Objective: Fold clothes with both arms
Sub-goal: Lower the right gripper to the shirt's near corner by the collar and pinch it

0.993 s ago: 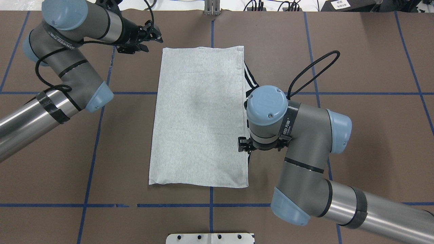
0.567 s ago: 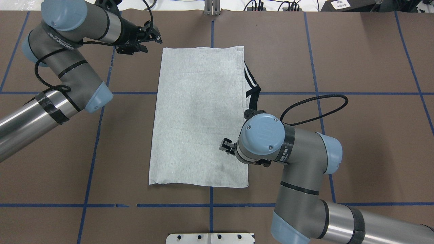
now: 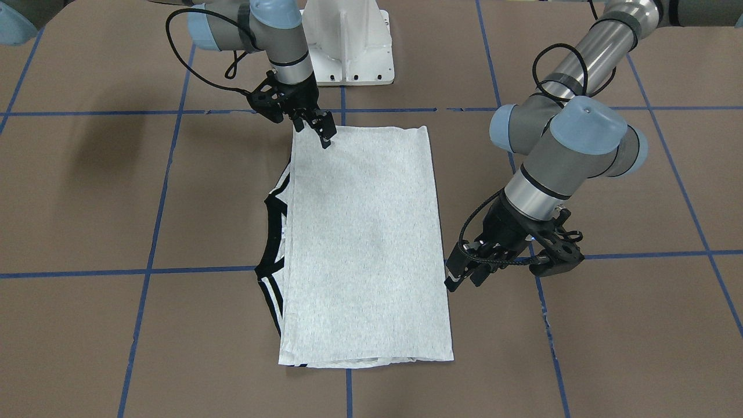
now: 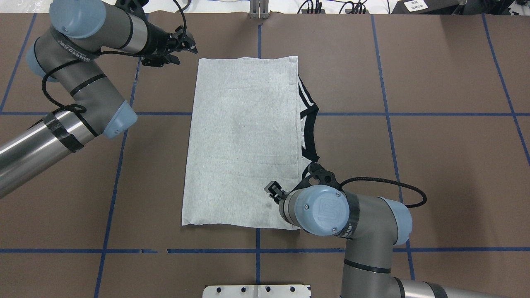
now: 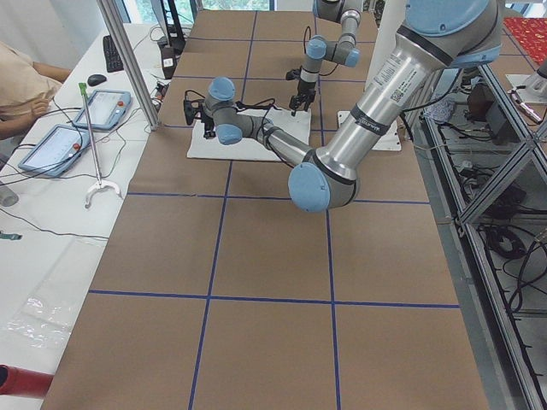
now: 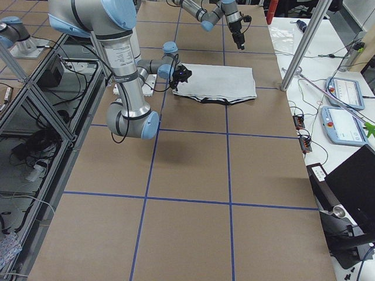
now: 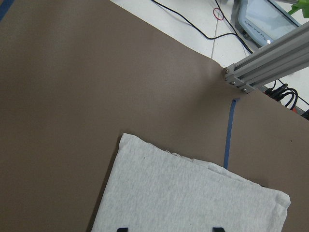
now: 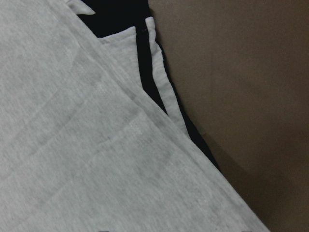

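Photographer: Sliding down the overhead frame, the right arm point(image 4: 364, 223) has carried the right gripper point(image 4: 273, 192) from halfway along the T-shirt point(image 4: 244, 145) to its lower-right corner. The left arm point(image 4: 83, 82) has barely shifted.

Desk: Where does the shirt lie?

Photographer: At the centre of the brown table point(image 4: 434, 165), folded into a long grey rectangle with the plain side up. A black neck band point(image 4: 313, 124) and striped trim point(image 4: 304, 93) poke out from its right edge.

Desk: And the fingers?

Photographer: Both pairs are parted, with nothing gripped. The left gripper point(image 4: 184, 43) hovers over bare table just off the shirt's upper-left corner, and its wrist view shows the tips partly open. The right gripper sits over the cloth near the lower-right corner. I cannot tell whether it touches the fabric.
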`<state>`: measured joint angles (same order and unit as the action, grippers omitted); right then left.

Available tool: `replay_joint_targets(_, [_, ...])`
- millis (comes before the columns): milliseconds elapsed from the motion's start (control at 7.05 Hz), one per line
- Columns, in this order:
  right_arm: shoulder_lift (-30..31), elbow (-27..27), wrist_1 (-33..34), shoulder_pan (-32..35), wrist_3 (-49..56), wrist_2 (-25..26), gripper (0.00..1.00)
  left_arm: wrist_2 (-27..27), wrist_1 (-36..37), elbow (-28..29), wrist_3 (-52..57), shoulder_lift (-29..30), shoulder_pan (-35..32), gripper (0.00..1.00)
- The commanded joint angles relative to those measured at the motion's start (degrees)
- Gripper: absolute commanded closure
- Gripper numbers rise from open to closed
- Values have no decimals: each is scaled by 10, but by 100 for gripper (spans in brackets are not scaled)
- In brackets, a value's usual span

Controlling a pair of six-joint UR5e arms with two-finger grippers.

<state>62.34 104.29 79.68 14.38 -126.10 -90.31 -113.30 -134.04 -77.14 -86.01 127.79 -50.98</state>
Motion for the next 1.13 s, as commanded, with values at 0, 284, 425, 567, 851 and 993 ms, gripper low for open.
replay_joint_targets(0, [8, -2, -6, -5, -15, 7, 6, 1, 3, -9, -4, 0, 0, 34])
replay_joint_targets(284, [20, 0, -6, -9, -16, 6, 4, 1, 3, -10, -4, 0, 0, 34])
replay_joint_targets(425, [21, -1, -6, -10, -16, 6, 3, 2, 3, -10, -4, 0, 0, 34])
replay_joint_targets(567, [18, -3, -6, -14, -16, 6, 3, 2, 3, -10, -5, 0, 0, 34])
replay_joint_targets(851, [16, -6, -6, -15, -16, 6, 7, 3, 3, -10, -5, 0, 0, 34])
replay_joint_targets(993, [15, -6, -7, -14, -17, 6, 23, 3, 3, -10, -5, 0, 0, 34])
